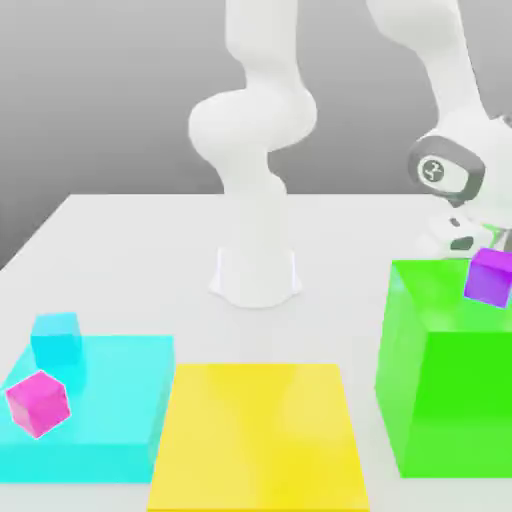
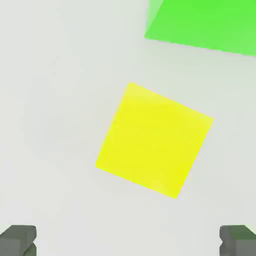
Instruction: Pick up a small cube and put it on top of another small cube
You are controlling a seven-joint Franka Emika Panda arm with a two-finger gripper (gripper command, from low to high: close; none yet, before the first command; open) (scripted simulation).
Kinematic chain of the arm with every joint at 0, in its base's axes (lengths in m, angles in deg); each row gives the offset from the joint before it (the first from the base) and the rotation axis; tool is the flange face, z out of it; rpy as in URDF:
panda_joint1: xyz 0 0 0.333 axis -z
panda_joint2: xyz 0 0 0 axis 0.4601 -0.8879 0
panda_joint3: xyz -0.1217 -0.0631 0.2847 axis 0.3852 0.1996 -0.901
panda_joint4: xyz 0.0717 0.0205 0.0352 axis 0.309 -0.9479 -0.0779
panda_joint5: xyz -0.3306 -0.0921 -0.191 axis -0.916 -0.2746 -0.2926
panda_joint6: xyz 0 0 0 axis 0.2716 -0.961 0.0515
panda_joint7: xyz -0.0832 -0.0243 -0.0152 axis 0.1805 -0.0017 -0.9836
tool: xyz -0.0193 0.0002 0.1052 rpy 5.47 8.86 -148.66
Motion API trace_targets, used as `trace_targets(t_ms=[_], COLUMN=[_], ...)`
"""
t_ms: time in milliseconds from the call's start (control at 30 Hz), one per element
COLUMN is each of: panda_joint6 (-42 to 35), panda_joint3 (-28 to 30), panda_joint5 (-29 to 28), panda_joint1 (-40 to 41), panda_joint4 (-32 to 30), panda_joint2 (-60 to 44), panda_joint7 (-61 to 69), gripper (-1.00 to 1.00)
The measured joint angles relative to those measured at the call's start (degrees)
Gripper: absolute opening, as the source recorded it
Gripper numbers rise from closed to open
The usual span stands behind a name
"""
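Note:
The small yellow cube (image 2: 154,140) lies on the white table, straight below my gripper (image 2: 128,241) in the hand view. The two dark fingertips (image 2: 18,240) stand wide apart with nothing between them, well above the cube. In the exterior view my gripper (image 1: 462,240) hangs at the right, behind the tall green block (image 1: 445,400). The small magenta cube (image 1: 38,403) rests tilted on the front left corner of the flat cyan slab (image 1: 120,420), far from my gripper.
A small cyan cube (image 1: 55,338) sits on the cyan slab behind the magenta one. A small purple cube (image 1: 490,277) rests on the green block (image 2: 205,22). A large flat yellow slab (image 1: 260,435) lies at the front middle. The arm's base (image 1: 256,275) stands mid-table.

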Motion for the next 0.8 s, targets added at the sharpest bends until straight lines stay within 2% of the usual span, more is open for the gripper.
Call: trace_targets(t_ms=[167, 233, 467, 700, 733, 800], panda_joint6=[5.45, 6.18, 11.22, 17.63, 18.16, 18.18], panda_joint3=[2.29, 2.24, 3.21, 8.55, 9.12, 9.12], panda_joint5=[-5.92, -5.82, -8.0, -12.39, -12.72, -12.73], panda_joint1=[1.77, 1.09, -0.21, -4.48, -4.96, -4.96], panda_joint4=[0.01, -1.3, -1.63, -0.47, -0.4, -0.4], panda_joint2=[0.53, 0.2, -5.19, -13.34, -14.04, -14.04], panda_joint7=[-13.13, -16.77, -20.67, -23.82, -24.03, -24.04], gripper=[0.0, 0.0, 0.0, 0.0, -1.0, -1.0])
